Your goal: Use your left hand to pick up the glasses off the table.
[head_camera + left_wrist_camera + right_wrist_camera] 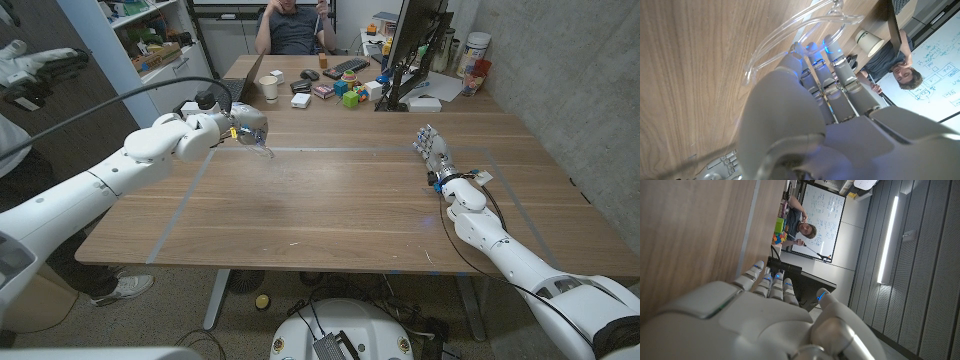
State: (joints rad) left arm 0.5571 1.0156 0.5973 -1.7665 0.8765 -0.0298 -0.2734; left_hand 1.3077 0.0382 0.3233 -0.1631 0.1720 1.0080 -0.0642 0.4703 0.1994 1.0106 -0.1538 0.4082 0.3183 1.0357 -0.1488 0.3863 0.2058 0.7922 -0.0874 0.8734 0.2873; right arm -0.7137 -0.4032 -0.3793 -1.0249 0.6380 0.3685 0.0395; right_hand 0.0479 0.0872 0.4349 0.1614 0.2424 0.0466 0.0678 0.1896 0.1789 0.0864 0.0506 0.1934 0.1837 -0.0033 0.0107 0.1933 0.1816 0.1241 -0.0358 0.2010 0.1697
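Note:
The glasses [258, 146] are clear plastic and hard to make out against the wood. They hang from the fingertips of my left hand [228, 126], which holds them over the far left part of the table [330, 210]. In the left wrist view the transparent frame [782, 31] curves around the tips of my left hand [825, 90]. Whether the frame still touches the wood I cannot tell. My right hand [433, 150] stands at the right side of the table with its fingers apart, holding nothing; its palm also shows in the right wrist view [755, 315].
Grey tape lines [180, 205] mark out a rectangle on the wood. At the far end stand a laptop [240, 82], a paper cup [269, 87], coloured cubes [350, 96] and a monitor [415, 40]. A person [295, 25] sits behind them. Another person's shoe [125, 288] shows at the left.

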